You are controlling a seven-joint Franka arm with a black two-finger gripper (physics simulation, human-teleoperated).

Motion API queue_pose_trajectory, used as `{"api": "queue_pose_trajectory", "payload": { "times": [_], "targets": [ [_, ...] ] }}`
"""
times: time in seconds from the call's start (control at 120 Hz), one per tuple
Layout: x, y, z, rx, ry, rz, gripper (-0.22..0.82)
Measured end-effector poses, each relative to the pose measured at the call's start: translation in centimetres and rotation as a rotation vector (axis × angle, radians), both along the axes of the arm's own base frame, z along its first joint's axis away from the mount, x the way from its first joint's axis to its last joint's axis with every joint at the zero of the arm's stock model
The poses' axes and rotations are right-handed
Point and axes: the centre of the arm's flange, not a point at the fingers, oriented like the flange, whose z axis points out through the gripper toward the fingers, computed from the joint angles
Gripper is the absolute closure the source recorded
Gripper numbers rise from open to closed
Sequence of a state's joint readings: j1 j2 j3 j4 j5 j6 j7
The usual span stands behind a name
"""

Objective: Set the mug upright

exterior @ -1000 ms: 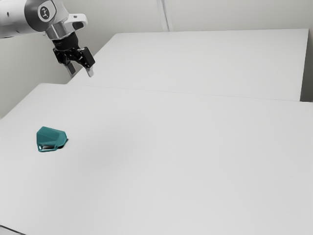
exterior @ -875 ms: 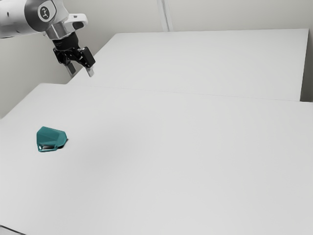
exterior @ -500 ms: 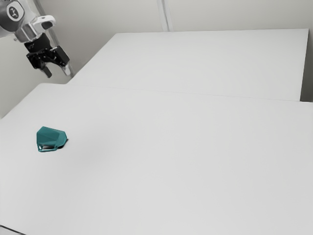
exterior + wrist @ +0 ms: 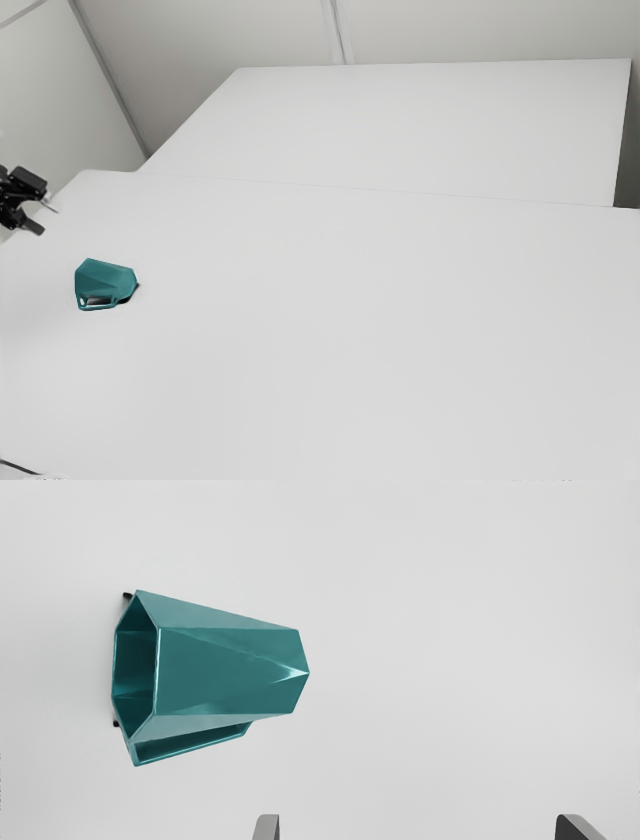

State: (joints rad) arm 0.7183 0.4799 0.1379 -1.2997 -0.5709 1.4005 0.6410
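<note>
Wrist view: mug (image 4: 225,675) sideways (mouth (image 4: 135,665) open); exterior: end effector (image 4: 48,221) seemingly raised.

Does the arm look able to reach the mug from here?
Likely yes: the open end effector hangs off to one side of the mug, with nothing visible between them.

1. The exterior view's left edge cuts off the rear of the pincer (image 4: 46,219).
2. The wrist view's edge crops its 2 fingers (image 4: 267,828).
3. The mug (image 4: 225,675) hides its own underside.
4. By its rim, 2 dark specks (image 4: 127,595) are too small to identify.
5. The exterior view crops the worktop (image 4: 350,350) and a pale sliver (image 4: 45,477).
</note>
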Motion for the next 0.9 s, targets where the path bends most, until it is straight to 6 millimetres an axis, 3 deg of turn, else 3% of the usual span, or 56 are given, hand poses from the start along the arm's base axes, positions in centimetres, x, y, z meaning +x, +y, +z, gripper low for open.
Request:
{"api": "queue_pose_trajectory", "payload": {
  "times": [0.125, 0.242, 0.742, 0.9],
  "targets": [
    [1.5, 1.8, -4.1, -0.050, -0.050, -0.056, 0.00],
    [2.3, 2.2, -7.6, -0.076, -0.070, -0.089, 0.00],
    [0.9, 4.1, -16.2, -0.156, -0.130, -0.104, 0.00],
    [0.7, 3.7, -17.4, -0.212, -0.174, -0.086, 0.00]
  ]
}}
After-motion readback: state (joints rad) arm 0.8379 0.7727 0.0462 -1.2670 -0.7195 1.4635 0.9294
